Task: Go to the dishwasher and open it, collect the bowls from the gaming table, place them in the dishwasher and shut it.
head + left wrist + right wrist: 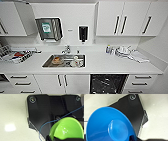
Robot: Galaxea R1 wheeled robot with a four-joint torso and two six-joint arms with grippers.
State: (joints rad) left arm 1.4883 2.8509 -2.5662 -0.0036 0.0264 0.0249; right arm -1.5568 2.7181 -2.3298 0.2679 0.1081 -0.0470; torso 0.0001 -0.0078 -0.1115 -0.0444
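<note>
The dishwasher sits under the white counter, right of the sink, and its dark inside with wire racks is showing. In the left wrist view a bright green bowl hangs over the robot's dark plate, and my left gripper holds it by the rim. In the right wrist view a blue bowl is held the same way at the rim by my right gripper. Pale floor lies below both bowls. The gaming table is out of view.
A steel sink holding a cup and dishes is set in the counter, with a tap behind it. White dishes and cloths lie at the right and a dish rack at the left. White cupboard doors on the left and drawers on the right flank the dishwasher.
</note>
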